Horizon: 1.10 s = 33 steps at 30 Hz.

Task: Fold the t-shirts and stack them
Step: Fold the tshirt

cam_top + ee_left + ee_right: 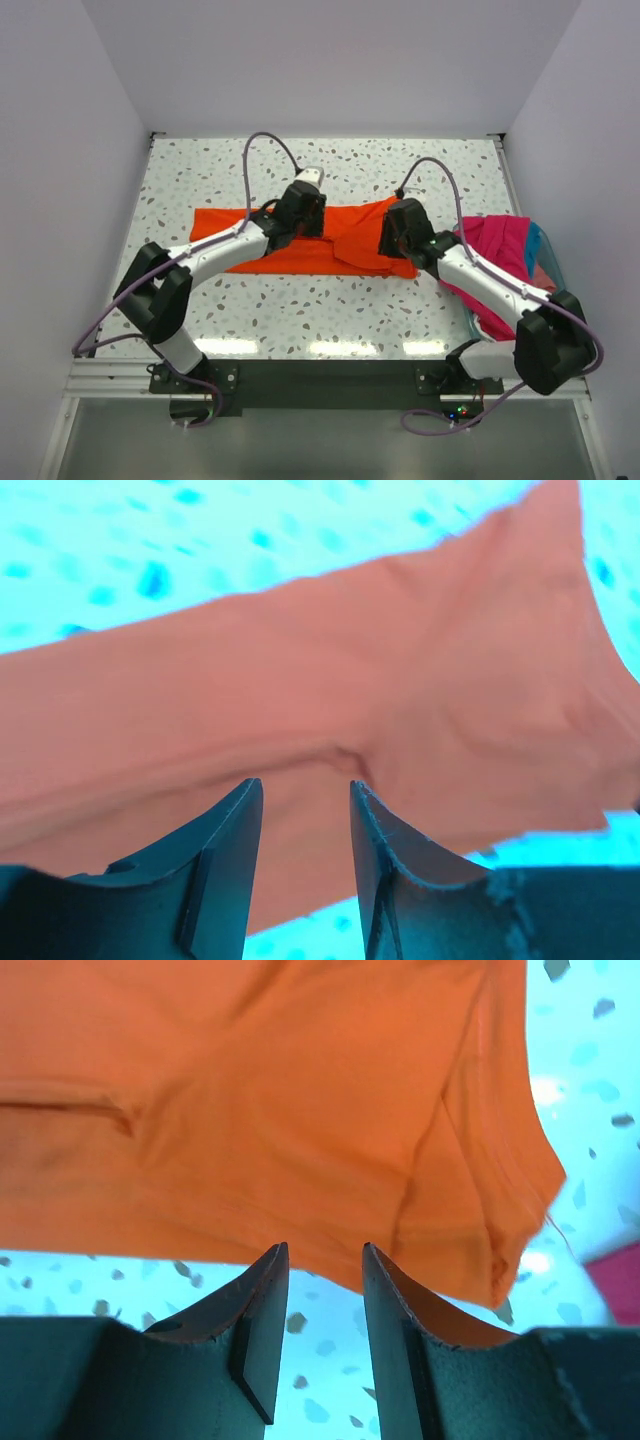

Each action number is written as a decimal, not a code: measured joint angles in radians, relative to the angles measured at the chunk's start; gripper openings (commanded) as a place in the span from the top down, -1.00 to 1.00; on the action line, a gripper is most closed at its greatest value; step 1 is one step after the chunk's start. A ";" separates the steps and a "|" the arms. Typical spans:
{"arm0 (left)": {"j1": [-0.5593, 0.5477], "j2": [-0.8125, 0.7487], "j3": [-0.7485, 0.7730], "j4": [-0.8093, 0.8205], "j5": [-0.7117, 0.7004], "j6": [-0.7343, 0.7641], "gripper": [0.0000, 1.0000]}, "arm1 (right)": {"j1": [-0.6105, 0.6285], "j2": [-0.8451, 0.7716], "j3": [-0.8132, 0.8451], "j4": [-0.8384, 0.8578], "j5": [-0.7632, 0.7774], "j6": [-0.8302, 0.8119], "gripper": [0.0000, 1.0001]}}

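Note:
The bright orange t-shirt [345, 245] lies folded into a long strip across the middle of the table. My left gripper [308, 195] hovers over its middle, jaws open and empty, with cloth [330, 700] across the middle of the wrist view. My right gripper [397, 232] is over the shirt's right end, jaws open and empty [325, 1255], above the cloth's near edge [300, 1110]. A magenta-pink t-shirt [500, 250] is heaped in the teal bin [543, 250] at the right. No paler pink shirt stands out.
The speckled table [300, 310] has a raised white rim at the back and sides. The teal bin stands at the right edge beside the right arm. A corner of magenta cloth [620, 1275] shows at the right of the right wrist view.

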<state>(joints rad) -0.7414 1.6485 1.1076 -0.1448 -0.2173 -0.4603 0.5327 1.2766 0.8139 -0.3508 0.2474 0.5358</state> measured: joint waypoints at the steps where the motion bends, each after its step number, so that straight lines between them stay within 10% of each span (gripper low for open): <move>1: 0.029 0.007 0.023 -0.018 -0.015 0.000 0.14 | 0.000 0.027 0.031 0.003 -0.001 0.001 0.22; 16: 0.203 0.262 0.180 -0.230 -0.167 0.000 0.25 | 0.000 0.312 0.088 0.061 -0.061 0.047 0.25; 33: 0.211 0.151 -0.041 -0.163 -0.120 -0.037 0.28 | -0.001 0.292 0.010 0.090 -0.061 0.056 0.24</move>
<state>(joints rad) -0.5304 1.8000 1.0668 -0.3073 -0.3370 -0.4973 0.5316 1.5684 0.8242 -0.2611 0.1864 0.5922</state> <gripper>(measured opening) 0.347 0.376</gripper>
